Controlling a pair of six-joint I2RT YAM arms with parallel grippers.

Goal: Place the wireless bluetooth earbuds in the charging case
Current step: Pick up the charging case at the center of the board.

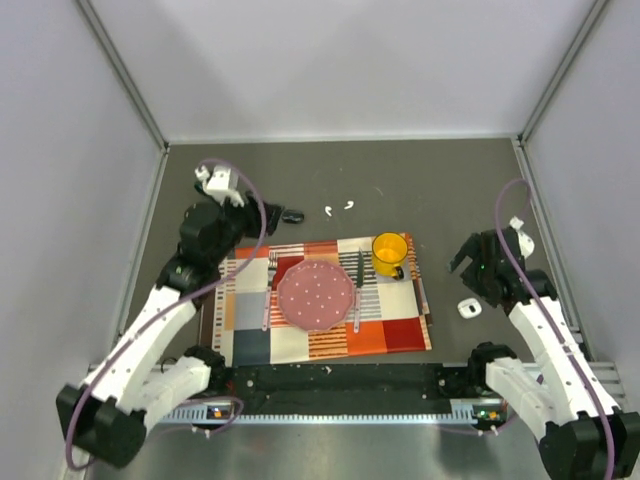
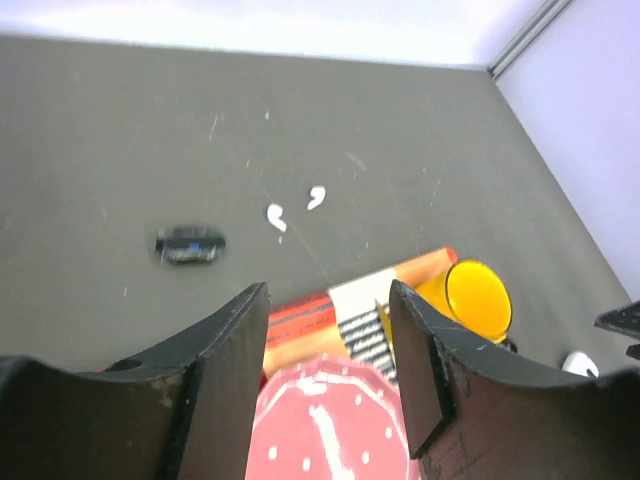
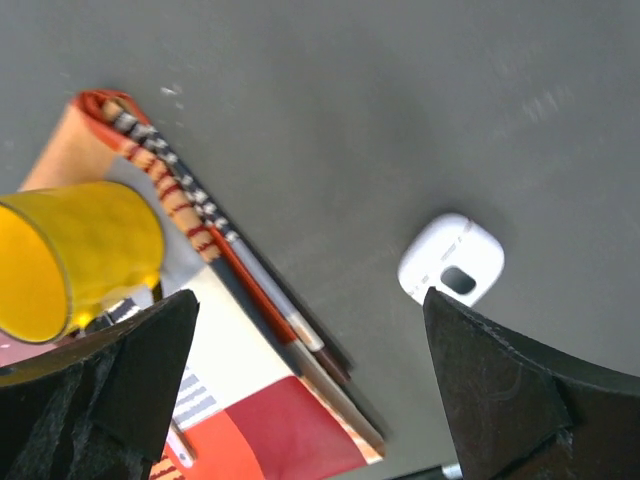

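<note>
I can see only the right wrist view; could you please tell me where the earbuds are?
Observer: Both earbuds lie on the bare table beyond the placemat's far edge, close together.
Operator: Is anything lying near them?
Observer: A small black object lies just to their left.
Operator: And the left fingers?
Observer: The left fingers stand apart, holding nothing.
</note>
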